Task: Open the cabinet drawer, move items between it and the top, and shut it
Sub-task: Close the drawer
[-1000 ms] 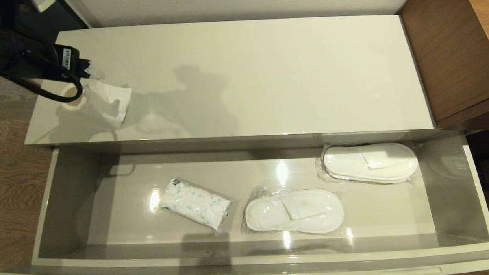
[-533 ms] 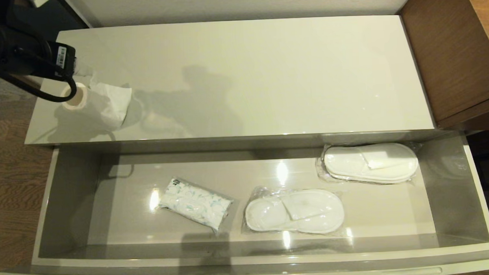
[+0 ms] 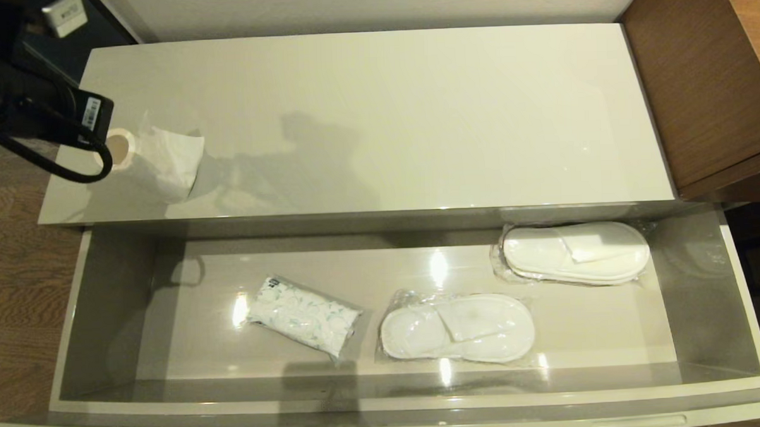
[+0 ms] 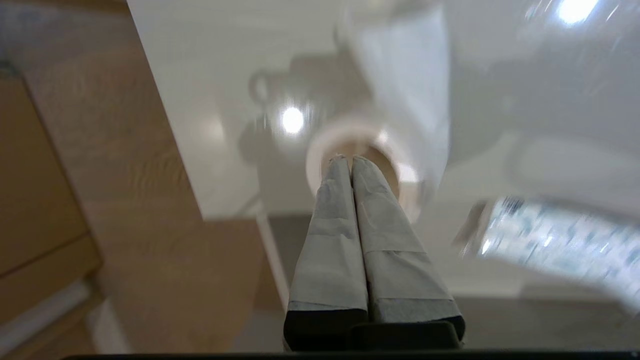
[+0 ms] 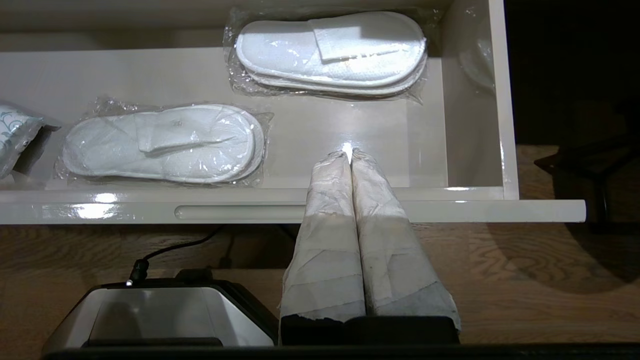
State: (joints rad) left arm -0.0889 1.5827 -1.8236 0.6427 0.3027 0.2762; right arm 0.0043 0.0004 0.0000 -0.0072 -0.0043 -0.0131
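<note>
Left wrist view, left claw (image 4: 346, 159): fingers pressed together, holding nothing, above toilet roll (image 4: 360, 165).
Roll: upright on the top (image 3: 376, 112), left end, near edge.
Cabinet drawer (image 3: 92, 312): open.
Risk: claw could topple roll floorward.
Right claw (image 5: 348, 152): closed, empty, parked.

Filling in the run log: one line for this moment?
drawer: open | tissue roll: on top | left claw: shut, empty, above roll | right claw: shut, parked

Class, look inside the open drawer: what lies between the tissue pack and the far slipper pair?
In the head view, another bagged slipper pair lies between the tissue pack and the far slipper pair.
</note>
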